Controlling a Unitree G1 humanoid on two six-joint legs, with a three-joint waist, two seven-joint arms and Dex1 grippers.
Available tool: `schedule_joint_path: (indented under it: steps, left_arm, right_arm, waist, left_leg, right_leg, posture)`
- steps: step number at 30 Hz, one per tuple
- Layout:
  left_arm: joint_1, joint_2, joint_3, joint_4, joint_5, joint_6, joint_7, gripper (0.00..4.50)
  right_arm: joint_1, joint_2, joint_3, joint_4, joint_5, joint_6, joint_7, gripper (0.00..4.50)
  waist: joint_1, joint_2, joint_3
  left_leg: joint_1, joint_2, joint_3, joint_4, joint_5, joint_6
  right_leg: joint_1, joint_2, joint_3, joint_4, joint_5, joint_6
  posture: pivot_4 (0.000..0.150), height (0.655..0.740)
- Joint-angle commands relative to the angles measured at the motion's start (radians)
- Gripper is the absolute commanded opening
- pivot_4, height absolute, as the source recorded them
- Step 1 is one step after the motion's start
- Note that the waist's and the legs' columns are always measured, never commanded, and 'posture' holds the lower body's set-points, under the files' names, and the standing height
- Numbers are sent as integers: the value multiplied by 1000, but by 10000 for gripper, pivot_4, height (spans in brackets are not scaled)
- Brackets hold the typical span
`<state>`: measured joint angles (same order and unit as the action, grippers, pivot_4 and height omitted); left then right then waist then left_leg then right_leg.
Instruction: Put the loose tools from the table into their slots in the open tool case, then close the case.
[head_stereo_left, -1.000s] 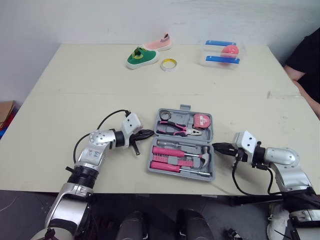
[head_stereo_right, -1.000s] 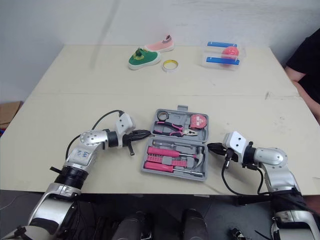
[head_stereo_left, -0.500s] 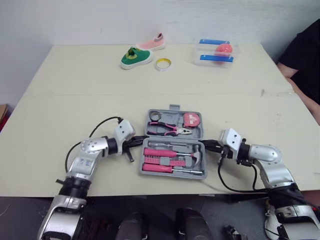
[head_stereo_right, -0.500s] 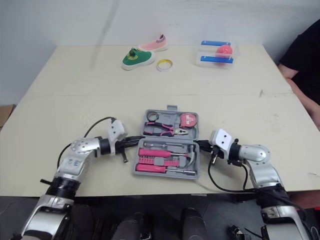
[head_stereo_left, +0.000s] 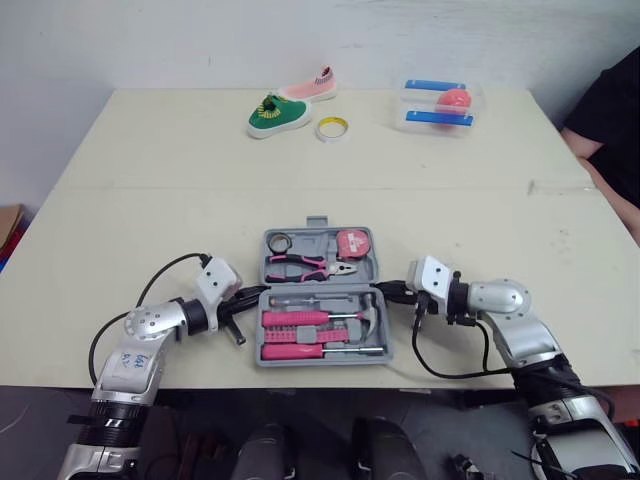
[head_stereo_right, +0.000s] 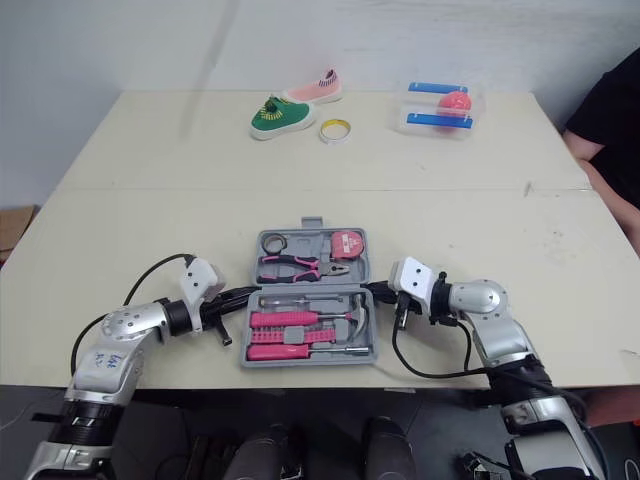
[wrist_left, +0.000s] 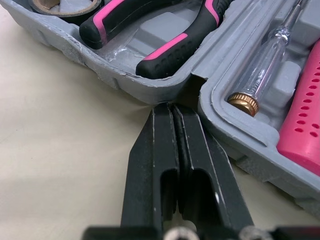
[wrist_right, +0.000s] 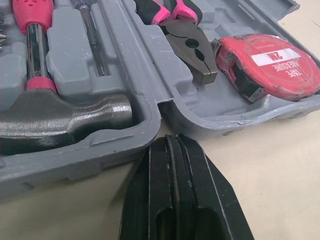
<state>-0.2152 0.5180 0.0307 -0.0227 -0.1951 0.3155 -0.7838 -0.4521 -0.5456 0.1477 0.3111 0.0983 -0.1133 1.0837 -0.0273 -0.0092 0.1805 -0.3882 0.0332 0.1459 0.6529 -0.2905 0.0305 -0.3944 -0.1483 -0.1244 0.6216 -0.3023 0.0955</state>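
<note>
The grey tool case (head_stereo_left: 320, 288) lies open near the table's front edge. Its far half holds pink-handled pliers (head_stereo_left: 305, 267), a red tape measure (head_stereo_left: 352, 245) and a small tape roll (head_stereo_left: 279, 241). The near half holds a hammer (head_stereo_left: 372, 312), pink-handled drivers (head_stereo_left: 295, 318) and a clear tester screwdriver (wrist_left: 265, 65). My left gripper (head_stereo_left: 250, 293) is shut, its tip at the hinge notch on the case's left side (wrist_left: 172, 107). My right gripper (head_stereo_left: 385, 293) is shut too, its tip at the hinge notch on the right side (wrist_right: 172, 140).
At the table's far side lie a green shoe (head_stereo_left: 276, 110), a pink shoe (head_stereo_left: 310, 86), a yellow tape ring (head_stereo_left: 333, 128) and a clear box with a pink ball (head_stereo_left: 444, 104). A person in black (head_stereo_left: 610, 110) sits at the right edge.
The case has slid to the left and squared up, with the right gripper following it and the left gripper drawing back. Both grippers have stayed shut at the hinge ends.
</note>
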Motion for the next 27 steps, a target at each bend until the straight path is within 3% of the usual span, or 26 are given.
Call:
schedule_joint_path:
  steps: [1, 11, 13, 14, 21, 23, 27]
  left_arm:
    - [-29, -10, -7, 22, 9, -19, 27, 0]
    - [-87, -8, 5, 126, -12, -57, 13, 0]
    - [-31, 36, 69, 75, -23, -21, 40, 5660]
    - [14, 65, 112, 41, -39, -1, 38, 7281]
    - [260, 128, 417, -71, -186, -34, 21, 38182]
    - [284, 123, 473, -118, -225, -19, 38, 44287]
    - [243, 124, 461, -215, -279, 82, 96, 44287]
  right_arm:
    - [-18, -19, 11, -7, 13, 25, 51, 1543]
    - [-24, -80, -53, 37, 15, 30, 22, 1543]
    - [7, -133, -87, -17, 81, 175, 65, 7078]
    - [22, -155, -118, -25, 92, 144, 67, 9158]
    - [186, -243, -347, -69, 243, 103, 84, 43055]
    - [226, -233, -407, -96, 293, 131, 61, 45000]
    - [250, -209, -420, -215, 375, 272, 10, 45000]
  waist:
    - [0, 0, 0]
    - [2, 0, 0]
    - [1, 0, 0]
    - [1, 0, 0]
    - [0, 0, 0]
    - [4, -1, 1]
    - [15, -1, 1]
  left_leg:
    - [0, 0, 0, 0, 0, 0]
    - [0, -2, 0, 0, 0, 1]
    - [0, -1, 0, 0, 0, 1]
    - [0, -1, 0, 0, 0, 1]
    - [0, 0, 0, -5, -1, 0]
    - [0, 0, 0, -4, -3, -2]
    - [0, 0, -1, -3, -6, 0]
  right_leg:
    - [0, 0, 0, 0, 0, 0]
    - [0, -1, -5, 0, 0, 0]
    - [0, -1, -6, 0, 0, 0]
    - [0, -1, -5, 0, 0, 0]
    - [0, 0, -5, -5, 0, -1]
    - [0, -1, -3, -5, 0, -1]
    - [0, -2, 0, -4, 1, -2]
  posture:
    - [1500, 7400]
    - [1500, 7400]
    - [1500, 7400]
    - [1500, 7400]
    - [1500, 7400]
    - [1500, 7400]
    - [1500, 7400]
